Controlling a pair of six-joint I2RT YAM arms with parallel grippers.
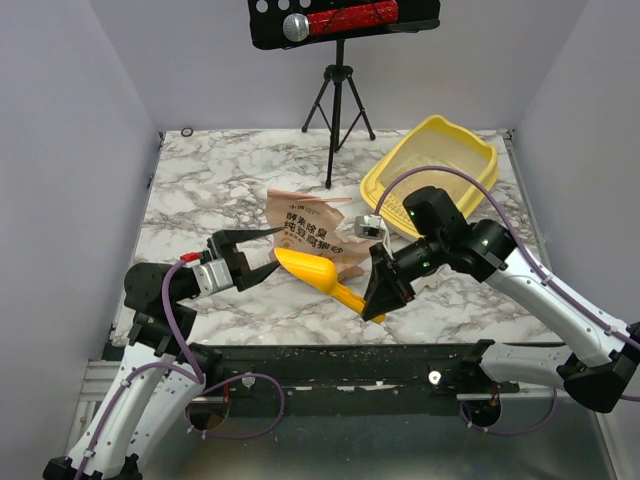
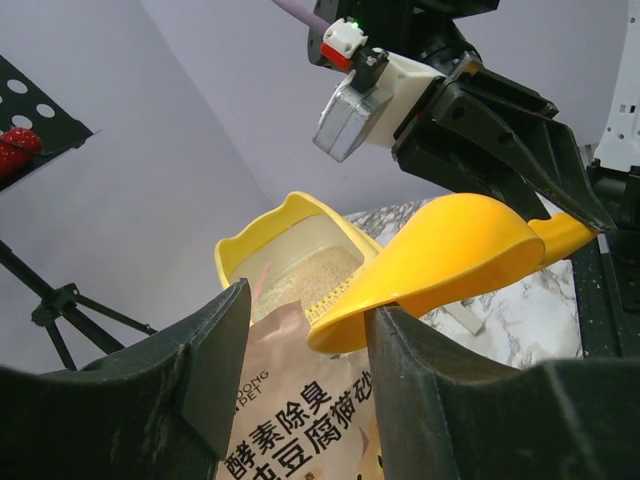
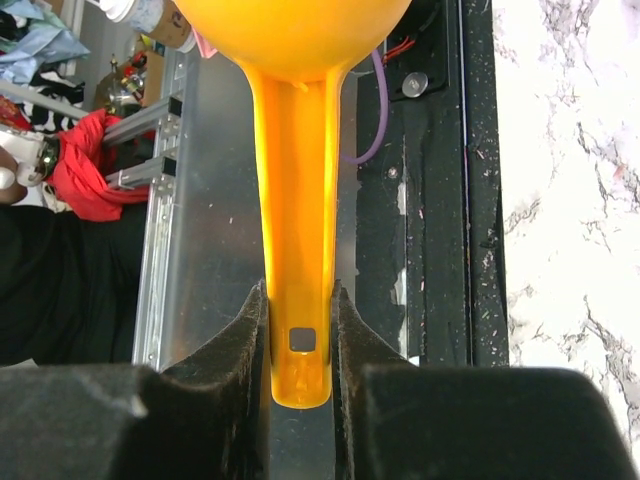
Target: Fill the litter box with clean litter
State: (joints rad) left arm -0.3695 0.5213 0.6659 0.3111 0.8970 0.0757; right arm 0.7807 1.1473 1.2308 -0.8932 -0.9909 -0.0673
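The yellow litter box (image 1: 432, 163) stands at the back right, one end raised. In the left wrist view it (image 2: 247, 239) holds beige clean litter (image 2: 315, 275). A tan printed paper bag (image 1: 308, 228) lies mid-table. My right gripper (image 1: 380, 299) is shut on the handle (image 3: 298, 250) of a yellow-orange scoop (image 1: 312, 269) and holds it above the bag's near edge. My left gripper (image 1: 272, 250) is open, its fingers on either side of the tip of the scoop's bowl (image 2: 450, 258).
A black tripod (image 1: 338, 100) stands at the back centre, left of the litter box, carrying a black board with a red microphone (image 1: 340, 20). White walls close the table on three sides. The black base rail (image 1: 340, 360) runs along the near edge.
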